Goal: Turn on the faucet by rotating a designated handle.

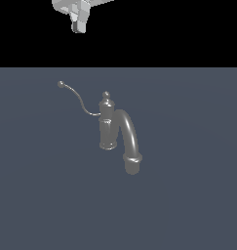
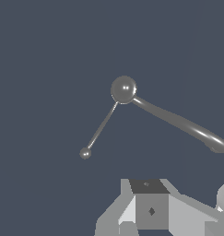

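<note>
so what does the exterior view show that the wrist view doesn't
Only the exterior view shows the faucet side-on: its upright ribbed column, the spout's full arch, and the S-curve of the handle. Only the wrist view looks straight down, so the column collapses to its knob finial. Both show the handle's ball end untouched and part of the gripper, its fingers unclear.

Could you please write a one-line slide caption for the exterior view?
Grey faucet with arched spout and thin S-curved handle untouched, end effector high above.
</note>
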Motion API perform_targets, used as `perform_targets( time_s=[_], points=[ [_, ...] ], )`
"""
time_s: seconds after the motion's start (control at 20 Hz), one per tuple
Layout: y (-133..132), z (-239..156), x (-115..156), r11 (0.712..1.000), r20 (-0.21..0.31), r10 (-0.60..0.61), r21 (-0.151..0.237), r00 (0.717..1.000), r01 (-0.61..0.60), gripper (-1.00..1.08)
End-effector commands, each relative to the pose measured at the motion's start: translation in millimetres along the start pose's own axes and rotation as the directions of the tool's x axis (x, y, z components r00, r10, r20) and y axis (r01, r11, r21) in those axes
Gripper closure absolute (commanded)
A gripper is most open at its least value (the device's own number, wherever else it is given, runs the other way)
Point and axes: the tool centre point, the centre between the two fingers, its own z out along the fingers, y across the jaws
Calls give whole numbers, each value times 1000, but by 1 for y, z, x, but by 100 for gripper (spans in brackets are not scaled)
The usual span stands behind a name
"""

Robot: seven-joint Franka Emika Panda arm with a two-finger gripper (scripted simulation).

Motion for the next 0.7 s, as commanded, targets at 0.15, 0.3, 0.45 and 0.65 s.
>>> perform_targets(
  time_s=[0.15, 0.3, 0.45, 0.65],
  points=[
    [-27, 32, 7, 991, -17, 136, -16, 991, -136, 108],
    [-41, 50, 11, 978, -34, 207, -24, 978, -207, 108],
    [-54, 69, 14, 960, -55, 275, -28, 960, -277, 108],
    [-70, 91, 17, 932, -88, 358, -27, 930, -361, 108]
  ],
)
